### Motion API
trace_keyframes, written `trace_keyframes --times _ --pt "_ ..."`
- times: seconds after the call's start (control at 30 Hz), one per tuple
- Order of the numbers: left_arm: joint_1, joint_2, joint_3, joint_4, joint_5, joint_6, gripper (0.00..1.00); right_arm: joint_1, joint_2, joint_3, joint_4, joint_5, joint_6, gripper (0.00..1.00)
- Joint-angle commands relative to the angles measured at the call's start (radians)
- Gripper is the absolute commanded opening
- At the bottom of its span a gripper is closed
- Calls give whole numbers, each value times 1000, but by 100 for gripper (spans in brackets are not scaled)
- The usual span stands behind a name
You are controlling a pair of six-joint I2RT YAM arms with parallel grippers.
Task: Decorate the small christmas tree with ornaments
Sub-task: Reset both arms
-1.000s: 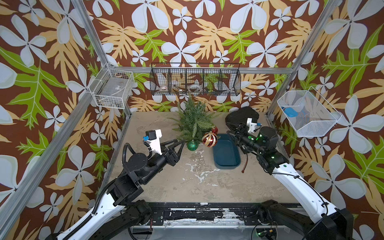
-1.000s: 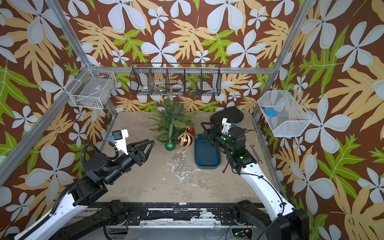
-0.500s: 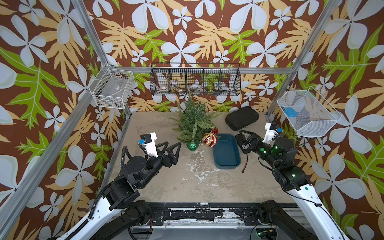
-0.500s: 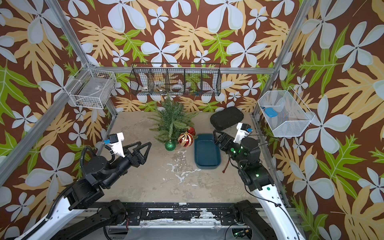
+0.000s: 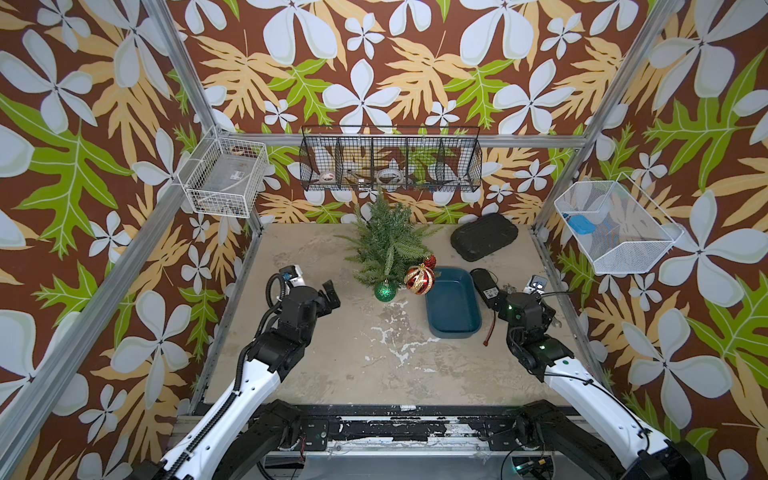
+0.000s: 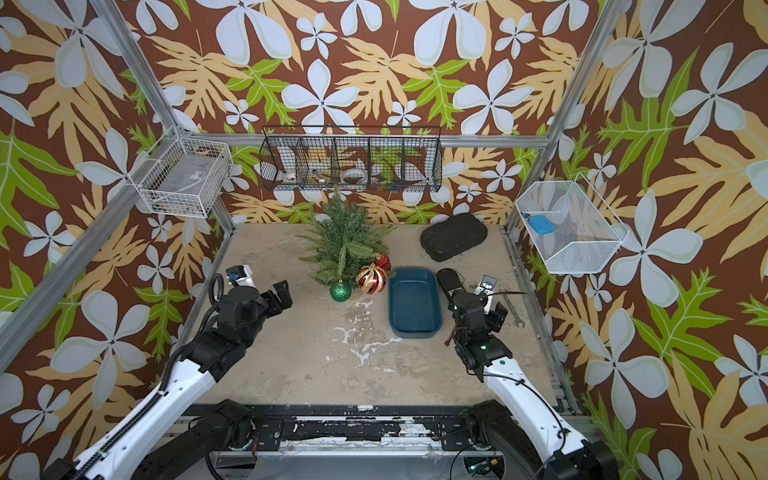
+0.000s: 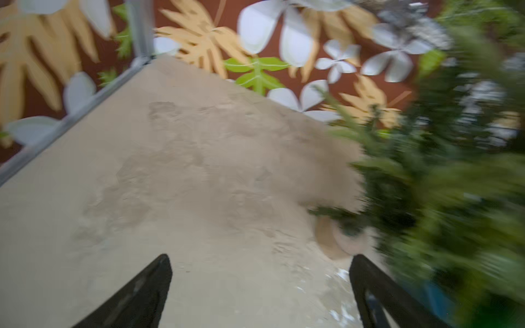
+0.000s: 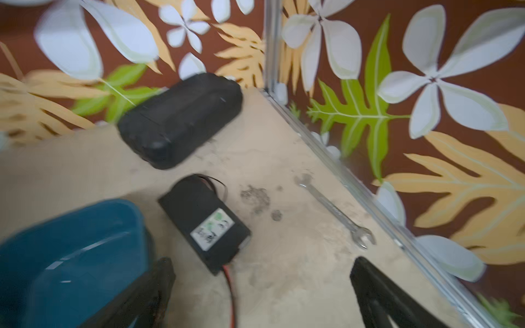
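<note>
On the sandy surface [image 5: 332, 357] the small christmas tree [image 5: 384, 245] stands upright near the back wall. The blue tray [image 5: 453, 307] beside it is empty. We see all three ornaments at the tree's low front branches. The big red-and-gold ball [image 5: 419, 279] is just beside the tray's corner, the green ball [image 5: 385, 290] is at the tree's foot, and the little dark red drop [image 5: 430, 261] sits higher up. We cannot tell if the balls hang or rest on the surface. We think the job is about done. The next move is only to draw both arms back, away from the tree. The left arm is bent and points at the tree, well apart from it. The right arm is bent beside the tray. The left claw [image 7: 261, 258] and right claw [image 8: 263, 259] are both spread wide and hold nothing.
</note>
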Motion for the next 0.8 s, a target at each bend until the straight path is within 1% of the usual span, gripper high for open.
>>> trace_keyframes --times 0.0,0.07,0.1,0.13,0.17,0.2,0.27,0.3,0.37,0.43,0.5,0.57,0.6,0.63,0.67,0.7,0.73,0.77 --pt "48 25 -112 309 -65 173 100 -2 96 -46 277 210 -134 100" --pt "50 56 -241 567 -176 357 100 -4 183 -68 370 202 -149 100" --pt "60 90 -281 658 -210 423 100 -4 229 -82 424 199 -160 100" --pt "77 128 -297 703 -235 451 100 -4 264 -94 484 195 -177 100" --pt "107 174 -308 742 -247 446 100 -5 298 -123 572 176 -208 100" --pt "146 214 -325 792 -210 436 100 -8 329 -149 653 161 -235 100" --pt "193 263 -356 887 -137 415 100 -9 371 -190 784 118 -275 100" --pt "202 296 -373 963 -117 424 100 -10 383 -201 828 106 -303 100" --pt "206 377 -393 1084 -90 447 100 -37 383 -227 915 17 -336 100" --pt "207 454 -410 1188 -69 437 100 -98 379 -239 947 -90 -324 100" --pt "206 502 -447 1324 0 475 100 -185 373 -256 977 -201 -270 100" --pt "210 551 -470 1408 -10 467 100 -260 405 -293 1062 -284 -206 100" --pt "218 567 -502 1489 11 472 100 -269 420 -294 1071 -303 -201 100" --pt "222 568 -518 1483 31 458 100 -268 418 -271 1033 -342 -217 100" --pt "221 606 -535 1577 50 480 100 -265 446 -284 1101 -408 -257 100" --pt "223 613 -529 1575 51 490 100 -262 475 -295 1140 -485 -291 100" --pt "228 588 -516 1497 64 469 100 -262 531 -312 1244 -511 -310 100" --pt "239 588 -506 1482 86 464 100 -250 562 -324 1315 -495 -328 100"
